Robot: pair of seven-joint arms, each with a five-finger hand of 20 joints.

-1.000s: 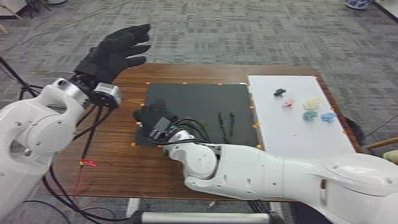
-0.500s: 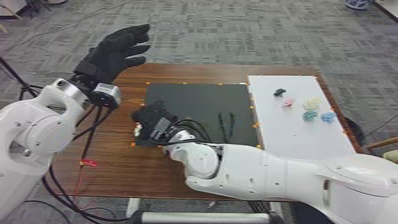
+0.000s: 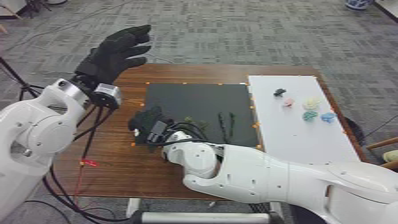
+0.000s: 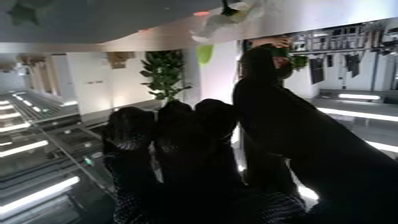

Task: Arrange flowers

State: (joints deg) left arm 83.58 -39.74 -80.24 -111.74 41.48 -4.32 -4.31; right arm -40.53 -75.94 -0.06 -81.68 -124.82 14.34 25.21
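We find the white flower [image 4: 213,29] with its dark green base beyond the fingertips in the right wrist view, and a bit of white beside the right hand [image 3: 147,123] in the head view, at the left side of the dark mat [image 3: 191,97]. That hand [image 4: 195,155] has its fingers side by side and loosely extended, the thumb standing out from them; we cannot tell whether it touches the flower. On the mat, to the right of this hand, two slim dark stems [image 3: 233,125] lie next to each other, running away from us. Farther right, the white board [image 3: 284,135] carries our small flower pieces: a dark one [image 3: 280,92] at the far left of the group, a pink one [image 3: 288,103] just nearer, a pale yellow one [image 3: 311,103] to its right, then a green one [image 3: 309,116] and a blue one [image 3: 328,117] side by side nearer to us. Mat and board both lie on our brown counter [image 3: 133,175]. Our left hand [image 3: 111,55] is raised above the counter's far left corner, its fingers spread.
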